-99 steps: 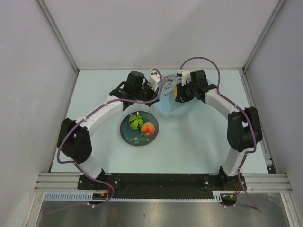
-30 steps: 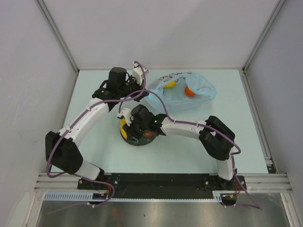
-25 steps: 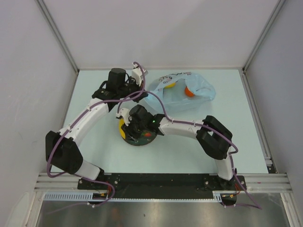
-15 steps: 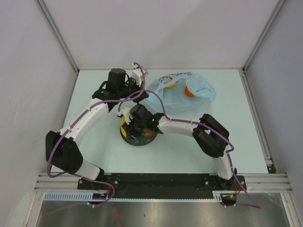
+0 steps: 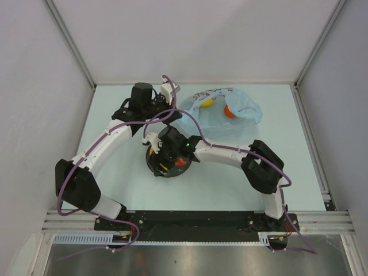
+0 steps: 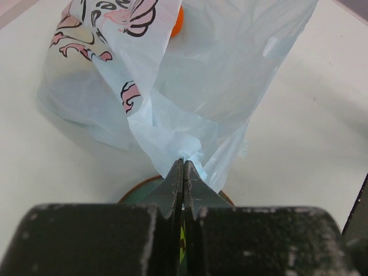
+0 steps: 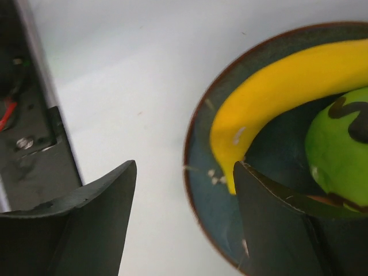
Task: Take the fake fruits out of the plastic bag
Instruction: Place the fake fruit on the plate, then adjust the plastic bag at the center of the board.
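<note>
Opening up now, the right gripper [image 7: 185,172] drops the banana [image 7: 276,86] onto the plate [image 7: 253,60] beside the green fruit [image 7: 339,144] at frame centre; the left gripper [image 6: 183,172] stays pinched shut on the plastic bag [image 6: 190,86] above it, an orange [image 5: 230,111] and a yellow fruit [image 5: 205,104] still inside

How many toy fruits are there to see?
5: banana, green one and reddish one on the plate; yellow one and orange one inside the bag. Others may hide under the arm.
</note>
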Motion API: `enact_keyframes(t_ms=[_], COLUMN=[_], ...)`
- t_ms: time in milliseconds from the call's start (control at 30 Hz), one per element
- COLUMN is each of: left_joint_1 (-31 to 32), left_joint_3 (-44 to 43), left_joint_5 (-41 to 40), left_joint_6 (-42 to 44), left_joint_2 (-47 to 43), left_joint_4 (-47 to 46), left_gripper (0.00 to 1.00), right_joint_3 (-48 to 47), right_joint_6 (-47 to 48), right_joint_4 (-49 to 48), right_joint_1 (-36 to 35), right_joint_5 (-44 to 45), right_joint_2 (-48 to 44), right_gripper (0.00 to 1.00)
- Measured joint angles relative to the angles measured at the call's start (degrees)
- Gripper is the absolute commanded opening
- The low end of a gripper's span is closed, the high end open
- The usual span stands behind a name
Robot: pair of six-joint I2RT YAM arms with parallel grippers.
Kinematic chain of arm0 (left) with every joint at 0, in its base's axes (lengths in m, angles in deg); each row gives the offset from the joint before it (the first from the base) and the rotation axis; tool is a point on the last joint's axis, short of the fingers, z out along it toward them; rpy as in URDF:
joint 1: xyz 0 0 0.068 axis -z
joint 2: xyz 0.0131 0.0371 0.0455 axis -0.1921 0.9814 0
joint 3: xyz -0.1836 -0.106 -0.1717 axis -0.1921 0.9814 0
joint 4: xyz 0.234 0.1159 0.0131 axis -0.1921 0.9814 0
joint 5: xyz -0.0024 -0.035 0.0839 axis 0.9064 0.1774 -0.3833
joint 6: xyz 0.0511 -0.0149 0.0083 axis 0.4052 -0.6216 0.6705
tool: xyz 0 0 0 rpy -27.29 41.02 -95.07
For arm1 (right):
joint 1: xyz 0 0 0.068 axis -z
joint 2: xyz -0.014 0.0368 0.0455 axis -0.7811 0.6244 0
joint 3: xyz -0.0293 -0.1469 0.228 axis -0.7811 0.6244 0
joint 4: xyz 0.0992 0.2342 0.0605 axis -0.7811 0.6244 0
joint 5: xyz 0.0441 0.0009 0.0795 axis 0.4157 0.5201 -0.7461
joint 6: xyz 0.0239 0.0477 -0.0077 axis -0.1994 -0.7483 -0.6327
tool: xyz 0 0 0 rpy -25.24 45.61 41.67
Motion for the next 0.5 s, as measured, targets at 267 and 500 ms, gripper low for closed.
enact_keyframes(t_ms=[267,500], left_joint_1=[0.39,0.66], left_joint_3=[-2.84,-4.04], left_joint_5=[1.64,2.69], left_joint_6=[-0.11,-5.11], left_joint_2=[0.92,0.92], left_joint_4=[0.0,-0.11], left_gripper=[0.0,0.0], right_joint_3=[3.28,3.19], right_joint_6=[6.51,5.4], right_joint_4=[8.04,3.63], right_joint_1=[2.8,26.4], right_joint_5=[-2.45,3.3], right_joint_2=[-25.64,-43.91], right_gripper=[0.25,0.0])
